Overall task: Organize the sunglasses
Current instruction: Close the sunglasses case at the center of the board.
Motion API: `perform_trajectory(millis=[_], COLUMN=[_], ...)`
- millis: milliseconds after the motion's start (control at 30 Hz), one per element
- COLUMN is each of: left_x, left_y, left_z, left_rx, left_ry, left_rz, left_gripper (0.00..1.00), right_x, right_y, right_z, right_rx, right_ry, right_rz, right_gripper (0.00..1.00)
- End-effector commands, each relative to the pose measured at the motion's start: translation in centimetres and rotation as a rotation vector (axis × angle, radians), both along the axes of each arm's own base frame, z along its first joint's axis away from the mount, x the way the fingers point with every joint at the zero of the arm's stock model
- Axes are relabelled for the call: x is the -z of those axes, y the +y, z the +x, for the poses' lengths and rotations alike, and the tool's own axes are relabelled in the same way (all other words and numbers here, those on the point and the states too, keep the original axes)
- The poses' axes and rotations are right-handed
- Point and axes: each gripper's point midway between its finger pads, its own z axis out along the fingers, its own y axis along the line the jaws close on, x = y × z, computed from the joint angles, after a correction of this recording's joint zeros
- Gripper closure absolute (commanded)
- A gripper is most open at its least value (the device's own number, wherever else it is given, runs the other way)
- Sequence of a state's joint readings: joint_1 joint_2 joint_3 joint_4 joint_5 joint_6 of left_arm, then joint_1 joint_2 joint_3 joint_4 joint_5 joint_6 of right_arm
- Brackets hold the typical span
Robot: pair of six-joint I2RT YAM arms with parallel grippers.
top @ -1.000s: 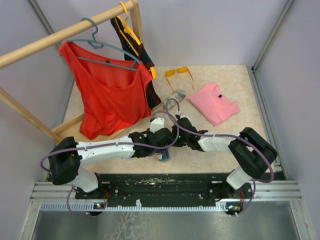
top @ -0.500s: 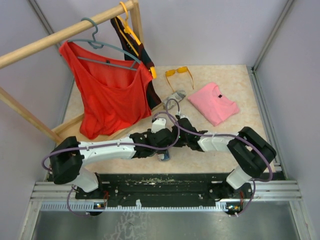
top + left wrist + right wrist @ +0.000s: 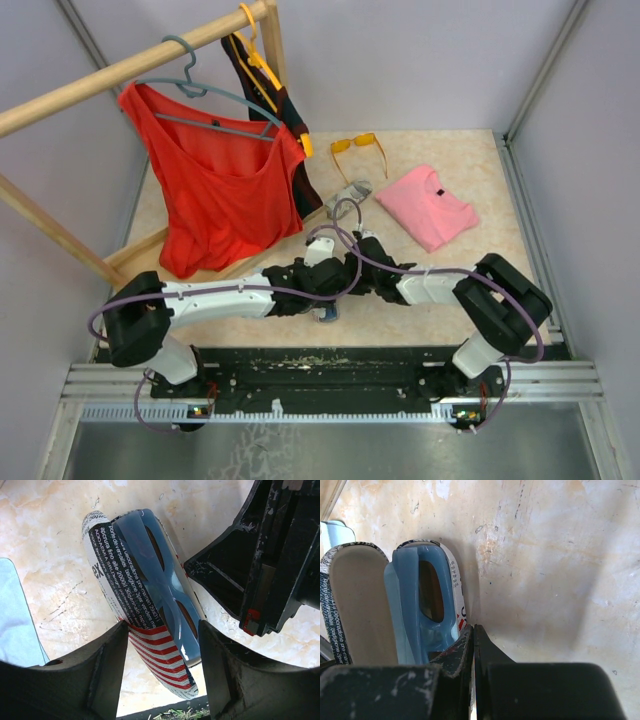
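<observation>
We see the slim bluish-grey sunglasses (image 3: 160, 580) lying folded inside an open glasses case (image 3: 115, 575) printed with newsprint and red-and-white stripes. The case rests on the table (image 3: 470, 150) close to its near edge, about midway between left and right, where the two arms meet. Its lid (image 3: 357, 605) stands open beside the tray, showing a plain beige lining. The left gripper (image 3: 162, 632) has its jaws apart, one finger on each side of the striped end of the case. We cannot tell whether either finger touches it, and nothing is clamped. The right gripper (image 3: 472, 630) has its fingers pressed flat together with nothing visible between them, its tip right up against the rim of the case beside the glasses. A light-blue cloth (image 3: 15, 620) lies on the table just left of the case. The other pair, the orange-yellow sunglasses (image 3: 357, 147), sits well apart from both grippers on the far part of the table, arms unfolded, near the foot of the wooden rack (image 3: 100, 78) and just far-left of a folded pink shirt (image 3: 427, 207). A red top (image 3: 215, 190) hangs from the rack on the left.
</observation>
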State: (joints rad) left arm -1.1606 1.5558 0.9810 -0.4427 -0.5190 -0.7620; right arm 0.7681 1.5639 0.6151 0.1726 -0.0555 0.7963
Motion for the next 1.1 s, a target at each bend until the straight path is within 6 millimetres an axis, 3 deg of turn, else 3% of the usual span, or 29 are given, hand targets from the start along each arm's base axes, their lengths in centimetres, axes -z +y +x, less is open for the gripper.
perform_trajectory(millis=[0,300,1067], left_x=[0.2,-0.4,-0.2], left_y=[-2.9,-3.0,-4.4], left_z=[-0.3,-0.4,-0.9], left_rx=[0.043,0.053,0.107], left_ry=[0.024,0.012,0.027], left_rz=[-0.099,-0.149,-0.222], left_gripper=[0.36,0.41,0.39], right_x=[-1.3,-1.4,-1.4], right_y=[2.6,2.9,3.1], right_z=[-0.9,-0.9,-1.2], right_rx=[-0.071,-0.077,-0.086], right_ry=[0.013,0.016,0.015], right_rz=[0.114,0.124,0.130], right_gripper=[1.00,1.00,1.00])
